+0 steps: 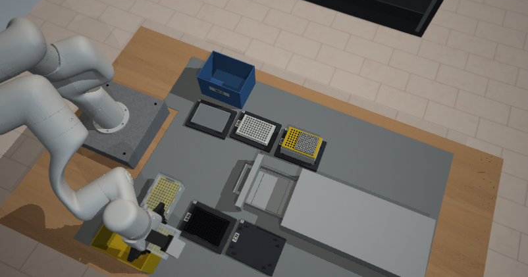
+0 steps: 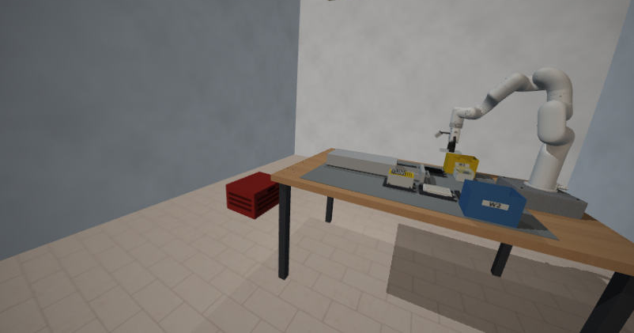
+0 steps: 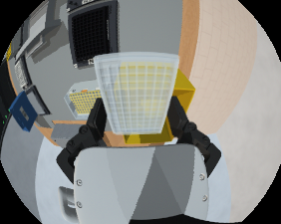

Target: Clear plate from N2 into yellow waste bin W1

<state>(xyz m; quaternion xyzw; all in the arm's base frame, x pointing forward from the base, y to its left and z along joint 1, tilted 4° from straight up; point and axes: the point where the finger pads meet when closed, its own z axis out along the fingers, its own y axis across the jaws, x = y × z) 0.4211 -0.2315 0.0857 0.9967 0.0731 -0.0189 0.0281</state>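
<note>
Two plates flank W1 (image 1: pixel 110 243): one (image 1: pixel 163 193) behind, a black one (image 1: pixel 207 225) beside. Bent low, the gripper (image 3: pixel 139 135) clamps the clear plate (image 3: pixel 137 91) above W1.

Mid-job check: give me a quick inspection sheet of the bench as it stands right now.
Surface: wooden bench under a grey mat.
Job's things: clear plate held above the yellow bin, partly over its rim; emptied nest bare.
Clutter: blue bin, black plate, white plate, tip box, cooler with drawer out.
Grippers: gripper fingers clamped on the plate.
Cables: nothing seen.
Surroundings: red crate, dark rack.
</note>
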